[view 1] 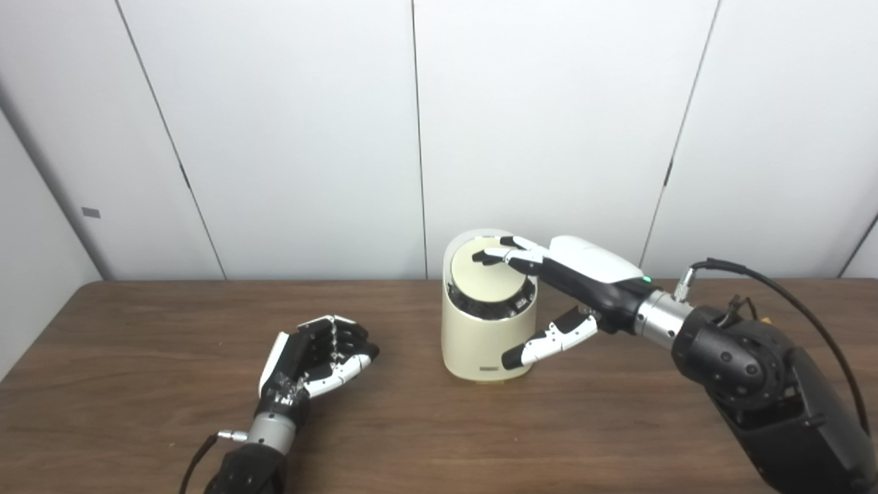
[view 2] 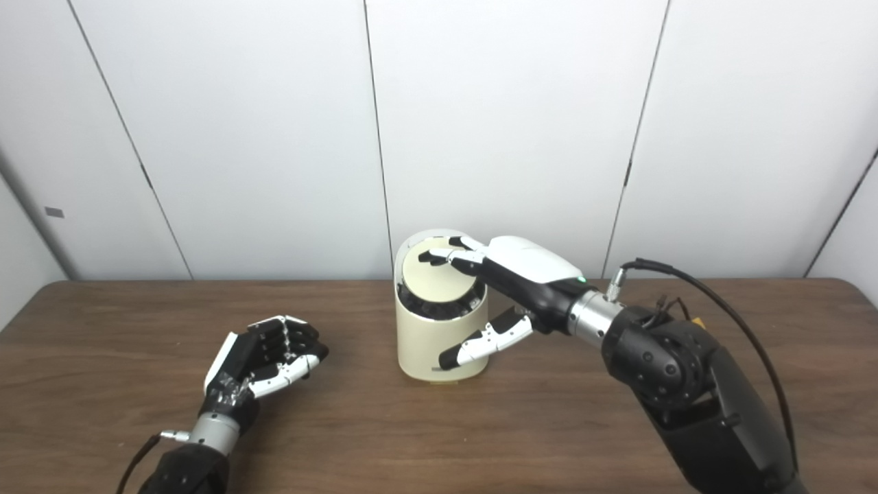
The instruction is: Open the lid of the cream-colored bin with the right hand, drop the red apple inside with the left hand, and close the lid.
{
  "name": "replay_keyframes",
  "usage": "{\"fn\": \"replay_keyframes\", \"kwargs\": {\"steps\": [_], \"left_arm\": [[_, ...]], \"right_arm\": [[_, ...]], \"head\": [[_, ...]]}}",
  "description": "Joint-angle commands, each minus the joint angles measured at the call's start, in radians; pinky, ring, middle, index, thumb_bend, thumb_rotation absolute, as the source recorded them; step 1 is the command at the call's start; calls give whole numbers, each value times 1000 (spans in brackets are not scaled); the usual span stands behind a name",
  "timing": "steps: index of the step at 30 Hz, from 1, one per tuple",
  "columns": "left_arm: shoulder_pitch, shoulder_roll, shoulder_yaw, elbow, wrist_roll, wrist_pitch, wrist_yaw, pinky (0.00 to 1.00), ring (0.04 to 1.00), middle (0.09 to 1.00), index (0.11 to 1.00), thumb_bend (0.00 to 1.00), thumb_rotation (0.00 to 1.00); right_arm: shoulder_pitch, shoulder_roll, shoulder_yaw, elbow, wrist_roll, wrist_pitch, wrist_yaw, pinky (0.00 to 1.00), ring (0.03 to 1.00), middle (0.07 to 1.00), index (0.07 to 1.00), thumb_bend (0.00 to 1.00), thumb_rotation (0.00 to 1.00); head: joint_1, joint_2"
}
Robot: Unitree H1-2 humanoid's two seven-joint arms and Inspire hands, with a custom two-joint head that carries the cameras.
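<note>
White wall panels with thin dark seams stand behind a dark brown wood-grain table (view 1: 425,439), and the cream-colored bin (view 1: 485,322) stands on the table near its far edge, roughly in the middle. The bin is a smooth, matte upright cylinder with a rounded base; its round lid (view 1: 485,273) is tilted, the far side raised and the near side dipped, so that a dark crescent of the bin's inner rim shows along the near edge. The right hand (view 1: 562,288) reaches in from the right of the bin, its glossy white shell uppermost; its fingers (view 1: 504,254) are stretched out and lie across the top of the lid, touching it, while the thumb (view 1: 545,343) hangs lower, spread well away from them, in front of the bin's right wall. It clamps nothing. A black cable (view 1: 789,302) loops over that arm's dark forearm. To the left of the bin and nearer the camera, well apart from it, the left hand (view 1: 317,357) is held on its side just above the table, palm toward the bin, its black-and-white fingers curled loosely inward around nothing visible. The red apple shows in neither view.
</note>
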Motion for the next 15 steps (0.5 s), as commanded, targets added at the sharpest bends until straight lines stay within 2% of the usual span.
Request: {"fn": "replay_keyframes", "kwargs": {"steps": [1, 3, 5, 7, 12, 15], "left_arm": [[-29, 7, 3, -26, 0, -21, 4, 348, 512, 499, 493, 517, 0], [-29, 11, 0, -26, 7, -25, 4, 350, 516, 500, 492, 517, 0], [-30, 9, 2, -26, 1, -22, 3, 349, 509, 499, 493, 517, 0], [-31, 9, 1, -24, 0, -27, 1, 346, 503, 498, 494, 517, 0], [-30, 10, -1, -30, 0, -27, -1, 347, 501, 497, 495, 517, 0], [-33, 9, 5, -30, -17, -25, -9, 341, 502, 496, 496, 517, 0]], "right_arm": [[3, -9, -37, -48, 1, -11, -46, 890, 986, 908, 944, 726, 496], [39, 10, -65, -60, 10, 11, -74, 862, 956, 909, 933, 737, 405], [76, 35, -101, -54, 40, 16, -113, 785, 909, 915, 919, 735, 308], [106, 52, -130, -43, 59, 24, -139, 756, 891, 924, 922, 718, 249], [162, 74, -183, -22, 107, 43, -172, 746, 871, 928, 941, 717, 264], [202, 86, -209, 11, 123, 21, -222, 715, 863, 920, 941, 747, 255]], "head": [[1, 1], [1, 1], [-2, -1], [-2, -1], [-2, -2], [-2, -4]]}}
